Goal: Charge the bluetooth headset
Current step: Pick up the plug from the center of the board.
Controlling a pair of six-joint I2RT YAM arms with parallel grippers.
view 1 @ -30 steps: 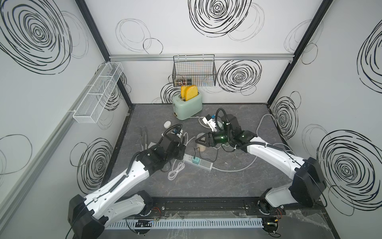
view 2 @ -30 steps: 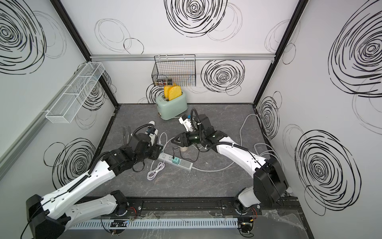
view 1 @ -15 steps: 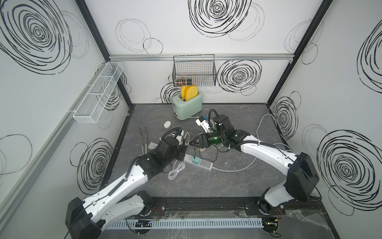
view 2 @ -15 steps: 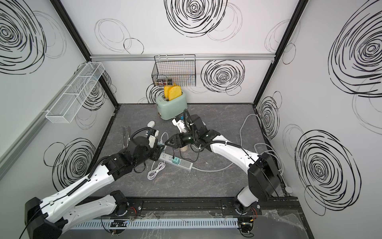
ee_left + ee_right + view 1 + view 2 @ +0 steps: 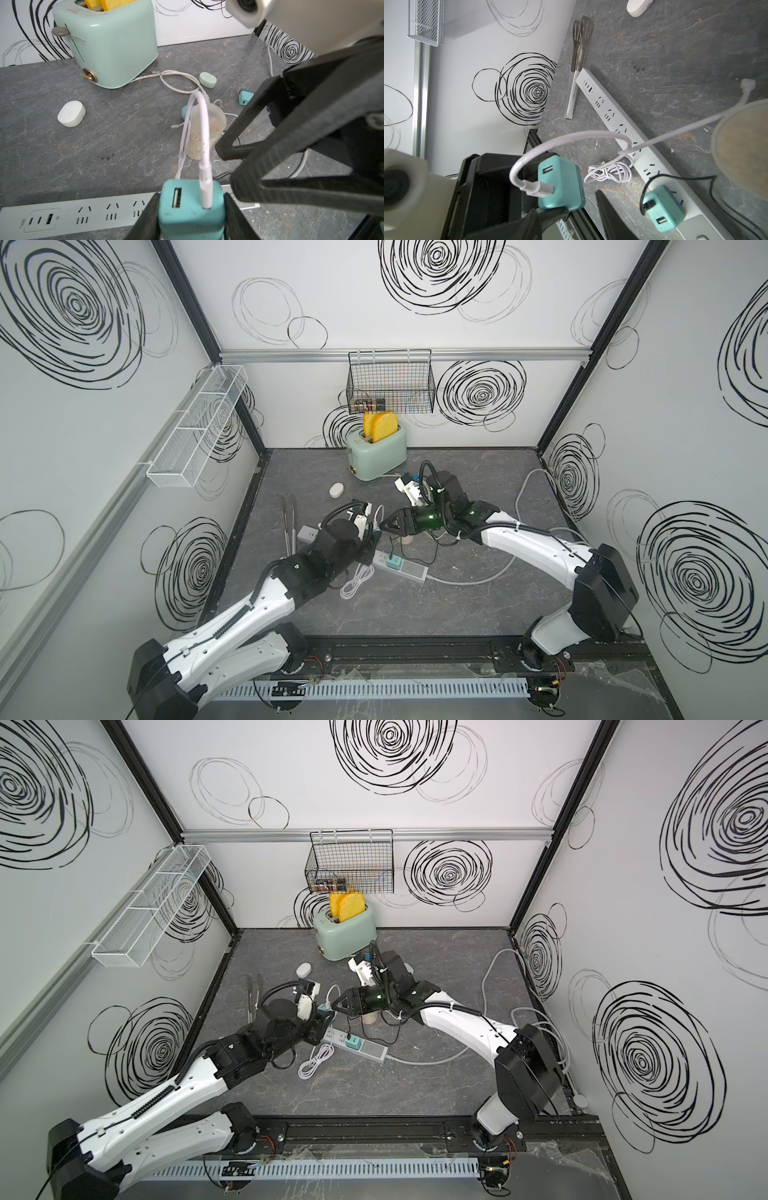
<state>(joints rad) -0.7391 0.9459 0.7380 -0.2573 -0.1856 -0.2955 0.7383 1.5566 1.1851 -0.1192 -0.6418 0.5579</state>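
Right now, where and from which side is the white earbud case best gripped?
From above, jaws across the narrower width of the white earbud case. It lies flat on the table, a low rounded oblong with bare table around it. Probably leave the side with its small dark slot uncovered for the white cable.

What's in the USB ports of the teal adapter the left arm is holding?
A white cable is plugged into one port; the neighbouring port is empty. The left fingers clamp the teal adapter by its sides, and its prong end is hidden from every view.
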